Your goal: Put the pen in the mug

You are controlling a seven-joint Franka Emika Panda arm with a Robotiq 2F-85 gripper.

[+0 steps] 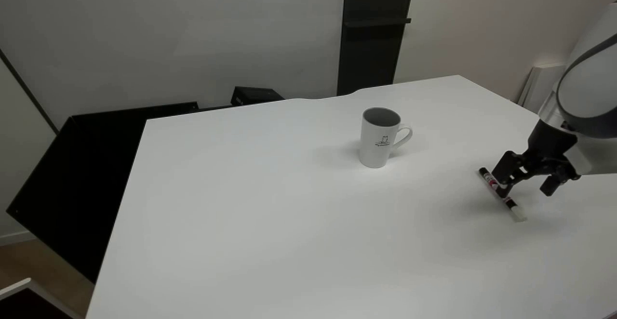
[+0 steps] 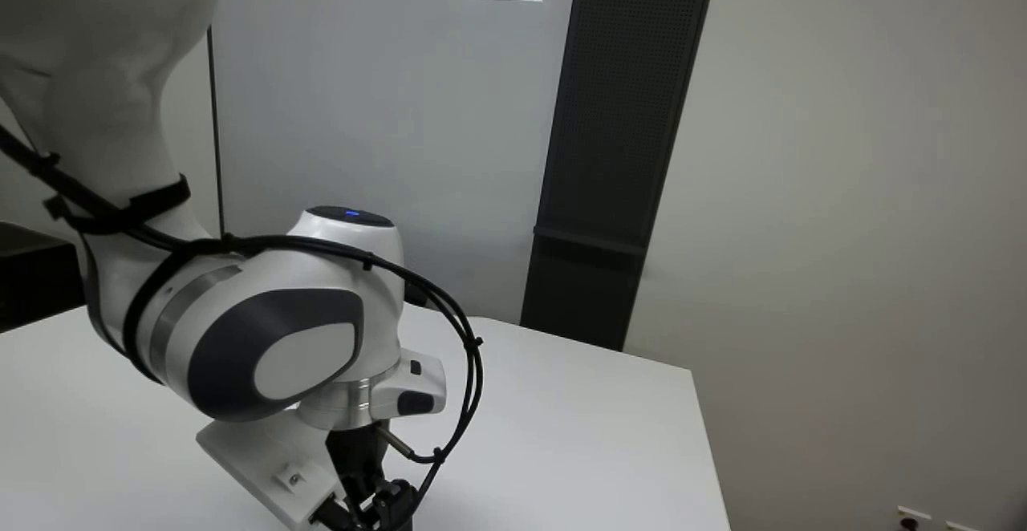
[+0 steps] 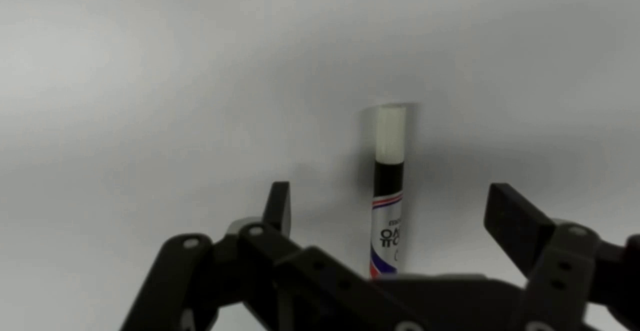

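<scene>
In an exterior view, left to right: standing upright on a white counter [image 1: 231,203], a white mug [image 1: 377,140] with a small dark drawing, handle to the right, grey inner wall visible through the mouth. Bottom of the inside out of sight, contents impossible to tell. Farther right, well apart, a pen [image 1: 491,180] lying flat on the counter, long axis slanting from upper left to lower right, black end toward the upper left, white end toward the lower right, middle partly covered by a gripper [image 1: 526,189] at the end of a white arm [image 1: 590,87].

In the wrist view: jaws spread wide, one left and one right of the pen, with a gap on each side. Pen running nearly straight up this view, white end at the top, lower end hidden behind the gripper. Blue stripe and lettering visible only here.

Only in an exterior view: black cables [image 2: 313,244] strapped along the arm, then a blue light [image 2: 352,212]. Gripper there cut off by the lower edge, jaws impossible to judge.
</scene>
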